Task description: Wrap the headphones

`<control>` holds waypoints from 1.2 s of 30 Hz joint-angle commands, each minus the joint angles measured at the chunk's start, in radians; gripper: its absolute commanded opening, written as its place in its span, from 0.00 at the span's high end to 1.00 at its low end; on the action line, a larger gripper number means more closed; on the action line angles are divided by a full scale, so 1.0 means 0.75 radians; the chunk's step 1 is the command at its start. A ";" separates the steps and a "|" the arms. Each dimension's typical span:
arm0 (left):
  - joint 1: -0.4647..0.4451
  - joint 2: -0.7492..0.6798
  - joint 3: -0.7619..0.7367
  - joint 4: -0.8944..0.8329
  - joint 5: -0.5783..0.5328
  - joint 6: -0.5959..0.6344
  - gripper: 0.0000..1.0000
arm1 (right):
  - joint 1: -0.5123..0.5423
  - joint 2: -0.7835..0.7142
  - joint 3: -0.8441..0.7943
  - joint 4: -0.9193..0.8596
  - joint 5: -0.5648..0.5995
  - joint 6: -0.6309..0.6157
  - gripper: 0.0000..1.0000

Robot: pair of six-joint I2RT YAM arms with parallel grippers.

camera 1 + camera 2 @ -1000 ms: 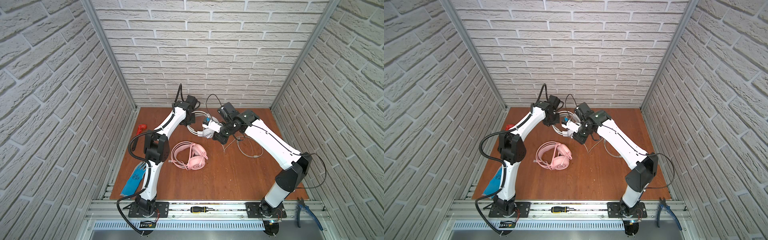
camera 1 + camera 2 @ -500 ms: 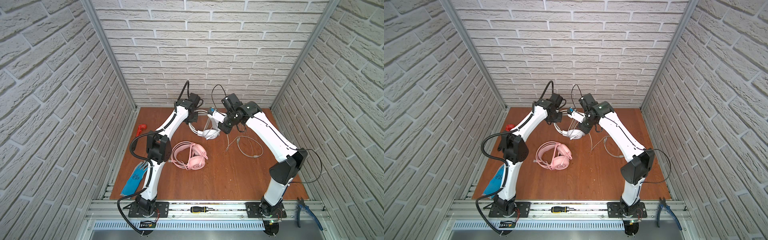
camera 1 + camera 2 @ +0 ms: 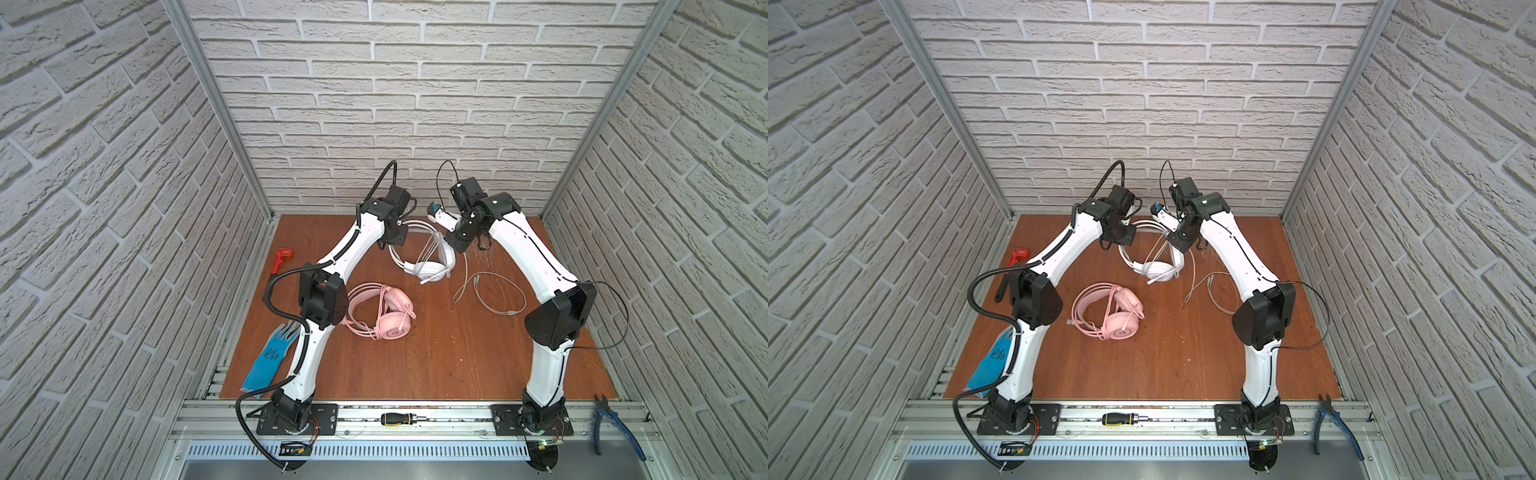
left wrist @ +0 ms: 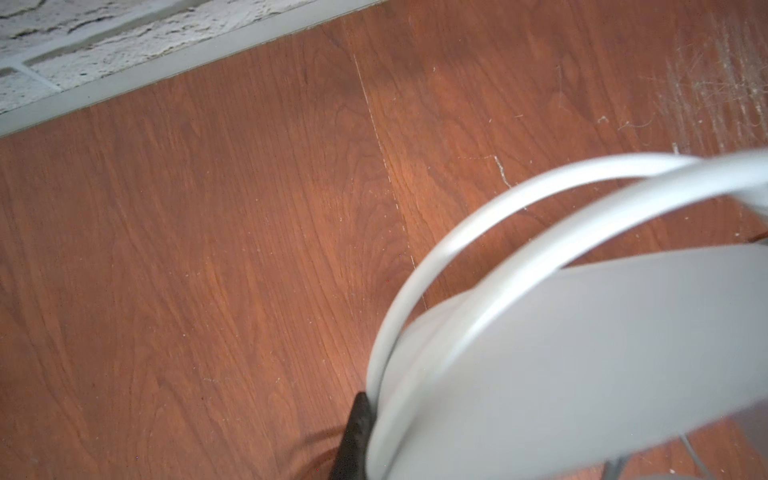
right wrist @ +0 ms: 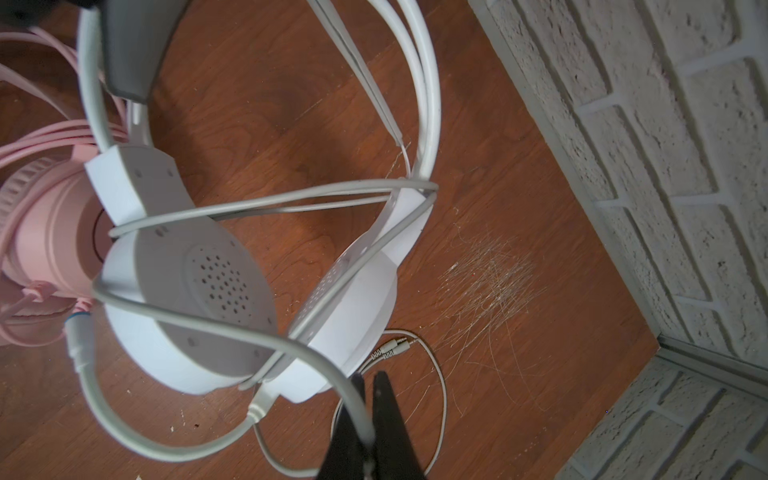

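The left gripper (image 3: 397, 236) has its jaws closed on the headband of the white headset (image 3: 430, 270), holding it up by the band at the far side of the bench (image 3: 436, 361). The right gripper (image 5: 369, 380) pinches the white cable (image 5: 208, 328), which is looped around the earcups, its jaws nearly together. The pink headset (image 3: 388, 322) lies on the bench nearby.

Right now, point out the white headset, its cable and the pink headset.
white headset (image 3: 432, 271): in a top view, on its earcup.
cable (image 5: 174, 454): right wrist view, on the thick loop off the earcup.
pink headset (image 3: 392, 329): in a top view, on the nearer earcup.
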 commanded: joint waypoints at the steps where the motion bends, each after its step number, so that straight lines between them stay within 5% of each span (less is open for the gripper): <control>1: -0.010 -0.043 0.039 0.030 0.083 0.083 1.00 | -0.026 0.034 0.066 -0.003 0.064 0.040 0.95; 28: -0.043 -0.111 -0.057 0.052 0.224 0.137 1.00 | -0.183 0.156 0.098 0.083 -0.124 0.302 0.88; 36: -0.033 -0.136 -0.078 0.054 0.286 0.124 1.00 | -0.225 0.118 -0.061 0.144 -0.173 0.378 0.84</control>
